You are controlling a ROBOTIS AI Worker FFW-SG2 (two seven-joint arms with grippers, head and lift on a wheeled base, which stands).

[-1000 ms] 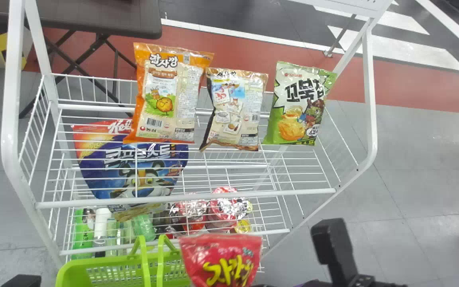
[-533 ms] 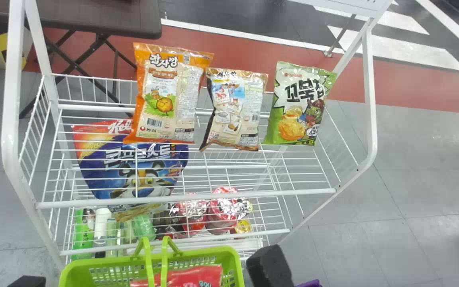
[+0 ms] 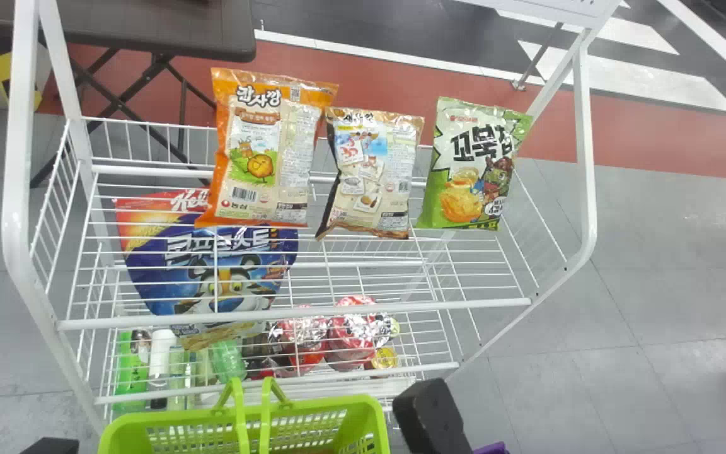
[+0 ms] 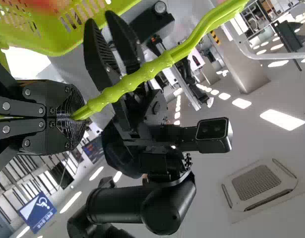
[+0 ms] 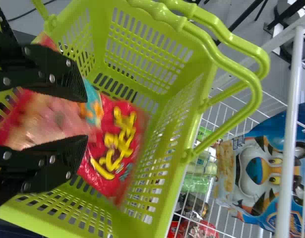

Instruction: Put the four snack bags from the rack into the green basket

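Observation:
Three snack bags stand on the rack's top shelf in the head view: orange (image 3: pixel 262 151), beige-brown (image 3: pixel 372 176) and green (image 3: pixel 473 167). Below is the green basket (image 3: pixel 325 405). My left gripper (image 3: pixel 53 446) is at the bottom left corner; in the left wrist view, the left gripper (image 4: pixel 70 117) is shut on the basket handle (image 4: pixel 127 84). My right gripper (image 3: pixel 432 416) is by the basket's right side; in the right wrist view, the right gripper (image 5: pixel 84 115) stands open over the basket (image 5: pixel 192 99). A red snack bag (image 5: pixel 112 148) lies inside, beneath its parted fingers.
The white wire rack (image 3: pixel 293 314) stands just beyond the basket, its posts rising at both sides. A blue cereal bag (image 3: pixel 218 265), bottles (image 3: pixel 130 369) and red foil-topped containers (image 3: pixel 350 331) occupy its lower levels. A brown table (image 3: pixel 149 28) is behind.
The red bag has gone down into the basket, and my right gripper has let it go and moved left. The basket has shifted slightly right and down in the head view.

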